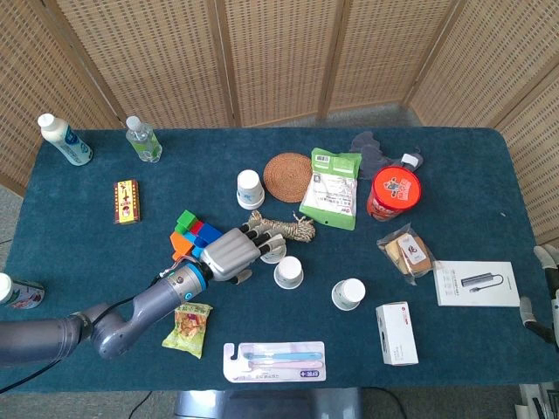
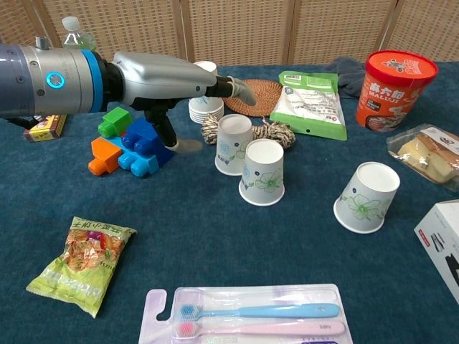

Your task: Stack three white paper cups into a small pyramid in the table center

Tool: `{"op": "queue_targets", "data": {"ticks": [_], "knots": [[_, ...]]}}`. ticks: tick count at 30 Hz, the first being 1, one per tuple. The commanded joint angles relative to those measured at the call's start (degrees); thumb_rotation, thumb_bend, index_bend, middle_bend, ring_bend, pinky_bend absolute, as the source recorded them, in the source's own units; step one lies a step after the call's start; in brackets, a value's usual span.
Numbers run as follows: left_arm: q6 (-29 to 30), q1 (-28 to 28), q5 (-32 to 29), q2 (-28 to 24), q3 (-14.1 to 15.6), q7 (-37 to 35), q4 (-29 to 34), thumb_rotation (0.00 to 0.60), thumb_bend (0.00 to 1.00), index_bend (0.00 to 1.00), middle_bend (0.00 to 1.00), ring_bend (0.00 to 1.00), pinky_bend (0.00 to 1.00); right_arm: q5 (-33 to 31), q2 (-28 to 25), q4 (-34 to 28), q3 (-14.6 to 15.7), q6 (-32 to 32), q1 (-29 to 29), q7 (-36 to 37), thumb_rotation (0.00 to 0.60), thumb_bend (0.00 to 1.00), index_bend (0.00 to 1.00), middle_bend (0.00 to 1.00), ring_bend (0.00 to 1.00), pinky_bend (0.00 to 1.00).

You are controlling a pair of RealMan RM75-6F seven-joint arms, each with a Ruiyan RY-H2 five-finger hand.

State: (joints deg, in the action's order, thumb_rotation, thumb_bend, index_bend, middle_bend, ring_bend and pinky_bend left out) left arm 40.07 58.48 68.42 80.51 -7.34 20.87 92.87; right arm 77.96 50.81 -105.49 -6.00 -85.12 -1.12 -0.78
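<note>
**Three cups unstacked, left hand hovering spread**

Table [image 1: 79, 262], blue cloth, holds everything. Left hand [image 1: 229, 255], largest mover, reaches from near left toward centre, fingers [image 2: 240, 91] straight and apart, thumb down, holding nothing; it sits over the blocks [image 2: 128, 145] and just left of the cups. Right hand [image 1: 543, 288] only at the right edge in head view, fingers partly shown; cannot tell its state.

Noodle tub [image 2: 395, 89] far right, green pouch [image 2: 309, 102] beside it, woven coaster [image 1: 289, 174] left of the pouch. White box [image 1: 396, 333] near right, toothbrush pack [image 2: 244, 319] near centre, snack bag [image 2: 80, 263] near left. Rope [image 1: 301, 228] behind the centre cups.

Three single cups and a far stack of cups. Two mouth-down at centre, touching or nearly so: cup A [image 2: 233, 145] farther, cup B [image 2: 262, 172] nearer. Cup C [image 2: 366, 196] right of them, also mouth-down, well apart. Cup stack D [image 1: 249, 188] far, beside the coaster, mostly hidden by the hand in chest view.
</note>
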Motion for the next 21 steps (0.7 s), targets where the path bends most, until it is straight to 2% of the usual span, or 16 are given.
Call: {"op": "queue_targets", "data": {"ticks": [1,21], "knots": [[-0.6,1.0,-1.5,1.2,-0.2,0.8,-1.5,0.600,0.45,0.00,0.00,0.00,0.09,-0.1,0.0,0.0,0.0,0.0,0.0,0.1,0.600,0.51,0.00,0.00,0.00,0.00],[-3.0,5.3,-8.1,9.2,-1.2,0.2,-11.8,0.600,0.45,0.00,0.00,0.00,0.16,-1.1,-0.5,-0.5,-0.1,-0.4,0.6,-0.2,0.600,0.51,0.00,0.00,0.00,0.00]]}}
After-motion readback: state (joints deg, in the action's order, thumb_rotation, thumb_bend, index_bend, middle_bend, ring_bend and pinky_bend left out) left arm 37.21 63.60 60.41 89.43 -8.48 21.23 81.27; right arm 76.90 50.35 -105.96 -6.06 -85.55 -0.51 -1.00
